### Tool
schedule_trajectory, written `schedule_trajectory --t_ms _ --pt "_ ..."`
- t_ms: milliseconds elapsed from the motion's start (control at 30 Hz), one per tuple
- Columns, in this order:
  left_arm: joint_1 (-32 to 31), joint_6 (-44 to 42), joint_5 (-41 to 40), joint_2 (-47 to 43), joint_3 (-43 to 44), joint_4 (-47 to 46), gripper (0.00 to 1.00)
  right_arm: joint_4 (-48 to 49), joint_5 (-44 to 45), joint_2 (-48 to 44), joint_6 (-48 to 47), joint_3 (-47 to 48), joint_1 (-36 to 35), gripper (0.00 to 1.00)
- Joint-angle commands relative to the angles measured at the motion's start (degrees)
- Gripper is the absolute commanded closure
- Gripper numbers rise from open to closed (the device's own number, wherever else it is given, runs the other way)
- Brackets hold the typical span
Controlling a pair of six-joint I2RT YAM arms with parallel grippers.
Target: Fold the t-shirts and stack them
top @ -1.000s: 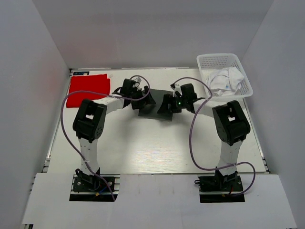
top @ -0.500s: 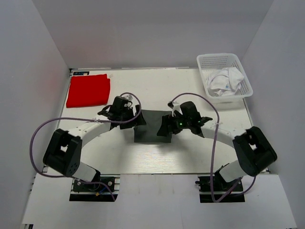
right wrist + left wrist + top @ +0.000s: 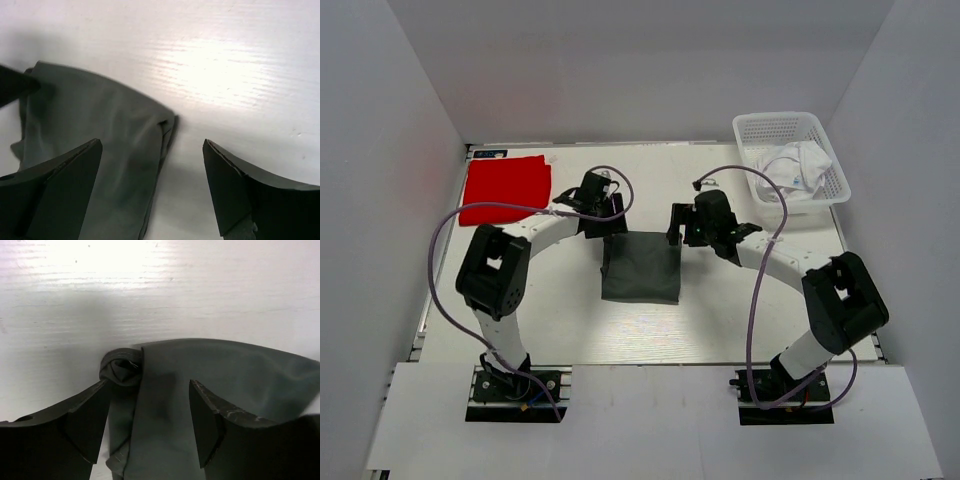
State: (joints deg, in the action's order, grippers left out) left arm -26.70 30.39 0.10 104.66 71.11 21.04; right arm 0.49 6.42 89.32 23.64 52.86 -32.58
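Both claws have swung off the flanks of the dark grey-green t-shirt (image 3: 640, 268) and now sit at its far corners. It lies folded flat mid-tabletop (image 3: 740, 320), nearly square, so I call no long axis, and it reaches toward the bases from both claws. The left claw (image 3: 604, 217) is released, jaws astride the bunched far-left corner. The right claw (image 3: 683, 228) gapes wide at the far-right edge. Neither arm is nearer. Beyond it, the red t-shirt (image 3: 506, 188) lies far left and the white t-shirts (image 3: 800, 168) sit basketed far right.
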Motion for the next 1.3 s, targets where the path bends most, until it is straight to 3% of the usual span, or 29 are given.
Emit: schedule_trajectory --t_ms 0,167,200,400,600,700,867,1133,1267 --pt "0.1 -1.0 -0.6 1.4 3.2 2.9 0.27 -0.4 6.0 2.5 1.2 4.7 0.7 0.14" --pt "0.6 -1.6 1.5 3.9 4.6 3.0 0.44 -3.4 4.8 7.6 1.2 8.0 1.0 0.27" --pt "0.6 -1.6 3.3 3.9 4.6 2.4 0.5 -3.4 3.1 8.8 0.8 9.1 0.9 0.35" --pt "1.1 -1.6 5.2 3.9 3.9 1.6 0.7 -3.4 -1.7 12.6 1.4 11.4 0.9 0.47" --pt "1.1 -1.6 1.8 5.0 5.4 4.8 0.66 -3.9 -1.9 13.7 1.9 12.4 0.9 0.48" --pt "0.0 -1.0 -1.3 3.7 6.0 6.7 0.55 -4.0 -1.9 12.9 1.9 12.0 1.0 0.48" --pt "0.0 -1.6 0.8 -0.7 3.7 4.5 0.34 -3.7 -2.1 12.3 2.0 10.7 0.9 0.48" --pt "0.0 -2.6 2.8 1.2 3.9 3.6 0.31 -3.0 -1.2 11.5 2.8 9.9 1.0 0.66" --pt "0.0 -2.6 3.3 4.5 6.1 4.1 0.44 -3.2 -0.9 11.5 2.4 10.0 1.1 0.68"
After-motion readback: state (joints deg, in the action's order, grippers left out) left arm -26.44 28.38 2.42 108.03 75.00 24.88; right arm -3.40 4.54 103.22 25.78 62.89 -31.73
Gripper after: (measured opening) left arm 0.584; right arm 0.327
